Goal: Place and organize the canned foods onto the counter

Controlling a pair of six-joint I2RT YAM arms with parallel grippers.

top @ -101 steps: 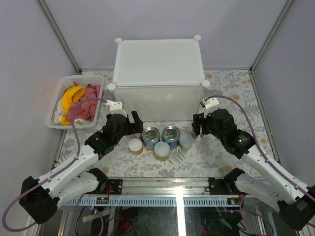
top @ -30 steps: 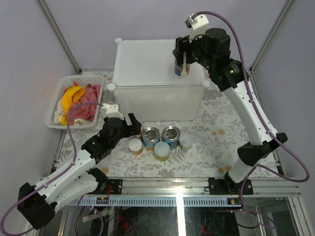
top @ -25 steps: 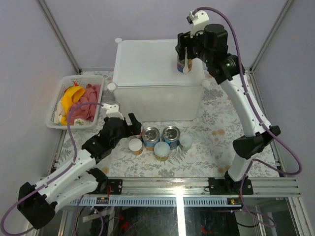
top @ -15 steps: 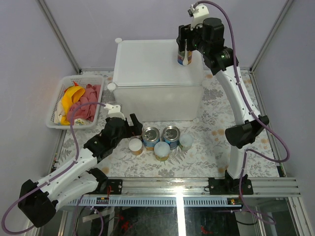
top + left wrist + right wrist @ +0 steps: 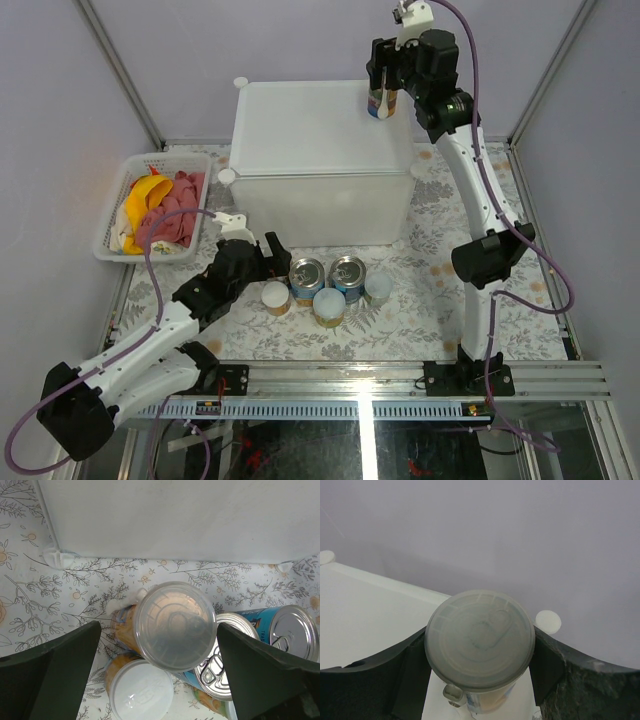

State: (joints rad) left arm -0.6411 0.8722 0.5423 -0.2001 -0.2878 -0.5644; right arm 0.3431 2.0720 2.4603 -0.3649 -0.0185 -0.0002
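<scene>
White mesh basket (image 5: 105, 240) sits at the far left of my overhead view, holding a yellow cloth (image 5: 143, 193) and a pink cloth (image 5: 178, 210). Next along, my left gripper (image 5: 268, 252) hangs low over the floral table mat (image 5: 400, 335), its jaws spread as wide as they go and gripping nothing.

On the left wrist camera its dark fingers (image 5: 55, 672) stand either side of the cluster. A clear-lidded canister (image 5: 175, 625) is right between them, and a white-lidded jar (image 5: 141, 697) sits just beside it on the near side. A steel can (image 5: 217, 672) is partly hidden under the canister's lid, and a blue-labelled steel can (image 5: 292, 637) lies further right. From above I count five cans packed together on the mat, in front of the counter (image 5: 300, 130) and near its front wall.

To the right, my other arm reaches up over the counter's far right corner. There the right gripper (image 5: 383, 88) pinches a slim canister (image 5: 381, 104) by its sides. On the right wrist camera the canister stands upright and fills the gap between the fingers (image 5: 412, 672), both pressed against it. A round knob (image 5: 547, 621) shows just beyond. From these angles I can't quite tell whether the canister's base rests on the counter top or hangs just above it.
</scene>
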